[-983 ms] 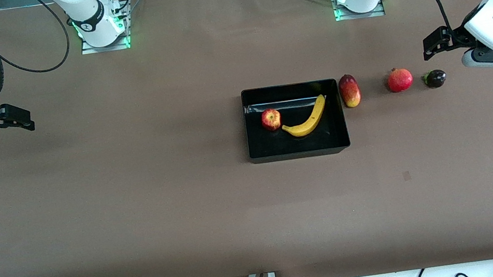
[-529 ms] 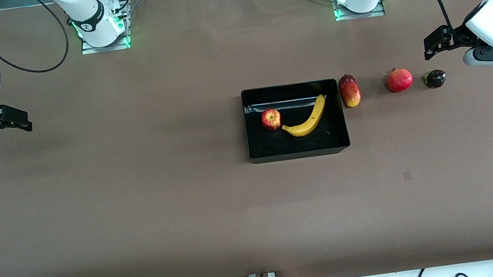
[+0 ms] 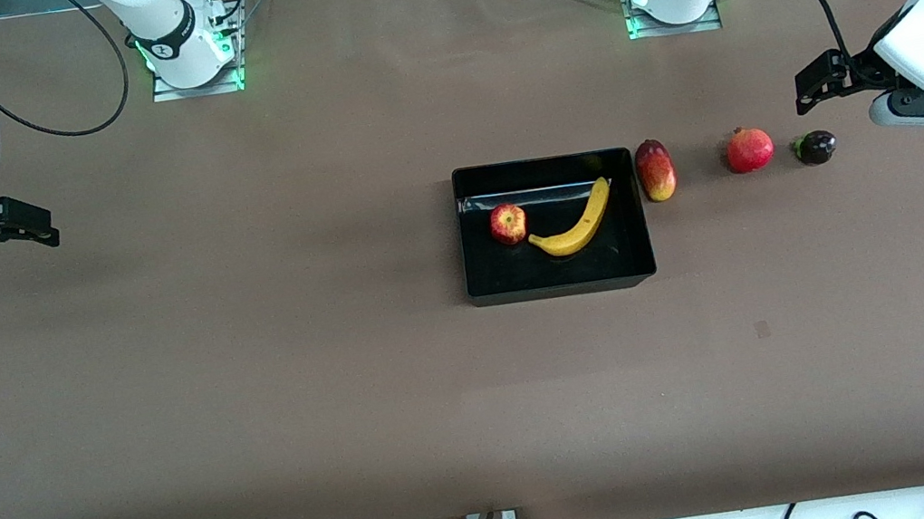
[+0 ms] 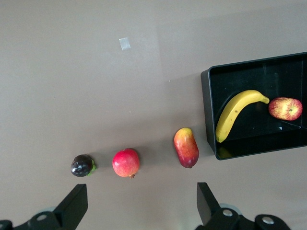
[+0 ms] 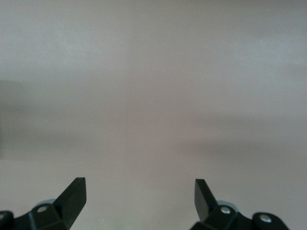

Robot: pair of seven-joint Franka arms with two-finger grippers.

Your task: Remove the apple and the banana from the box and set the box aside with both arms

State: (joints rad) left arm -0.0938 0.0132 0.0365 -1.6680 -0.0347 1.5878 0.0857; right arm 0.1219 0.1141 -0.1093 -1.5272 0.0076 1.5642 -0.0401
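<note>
Box (image 3: 561, 281) sits mid-table, holding one apple (image 3: 508, 223) touching one banana (image 3: 577, 224). Left gripper (image 3: 813, 81) jaws wide apart, empty, over the table near the dark fruit (image 3: 815, 147). Right gripper (image 3: 26, 224) jaws wide apart, empty, over bare table at its end; arm partly cut off. Three loose fruits beside box: mango (image 3: 656, 169), pomegranate (image 3: 750, 150), dark fruit.

the right gripper (image 5: 140, 199) hangs over bare brown table (image 5: 153, 86), its two black fingers (image 5: 74, 196) spread wide apart with nothing between them. only the fingertips and a bit of their mounts with small screws show.
</note>
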